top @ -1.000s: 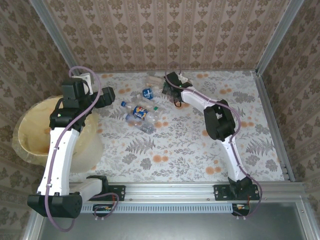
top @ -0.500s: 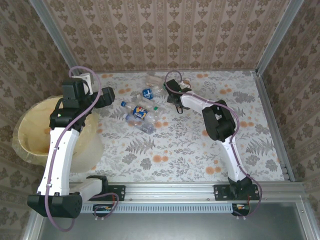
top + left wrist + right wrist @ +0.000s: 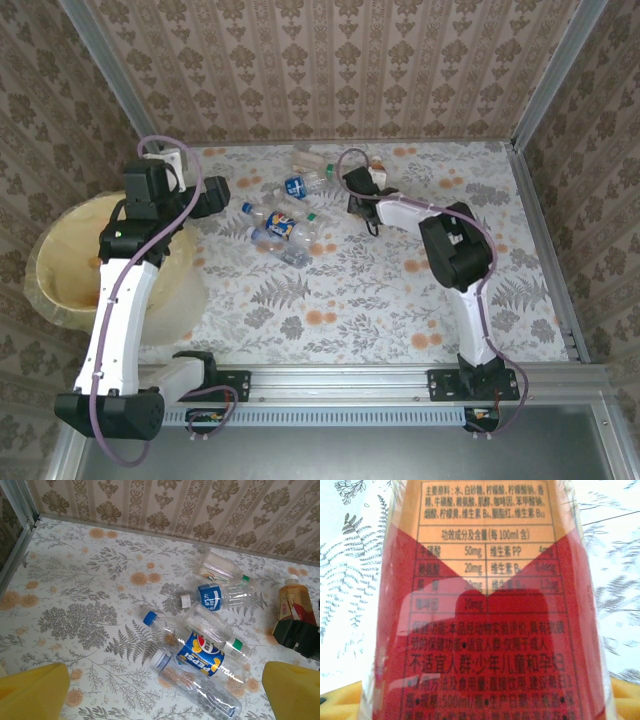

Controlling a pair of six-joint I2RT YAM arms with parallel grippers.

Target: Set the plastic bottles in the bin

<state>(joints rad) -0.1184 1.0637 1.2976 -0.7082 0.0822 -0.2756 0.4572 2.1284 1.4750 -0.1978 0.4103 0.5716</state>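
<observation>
Count: 6 plastic bottles (image 3: 200, 655): 2 blue-label, 1 red/orange-label, 3 mostly clear. 5 clustered far centre, 1 apart to right. 1 bin (image 3: 65, 265), left.

The bin (image 3: 42, 262) sits at the left edge of the table (image 3: 400, 290). Bottles (image 3: 205, 650) lie clustered at the far middle, another bottle (image 3: 292, 600) to their right.

A: Where are the plastic bottles (image 3: 283, 224)?
B: Clustered upper centre, lying flat on the floral table (image 3: 380, 290).
A: And the bin (image 3: 55, 285)?
B: Round, pale yellow, at the left edge, partly behind the white left arm (image 3: 118, 300).
</observation>
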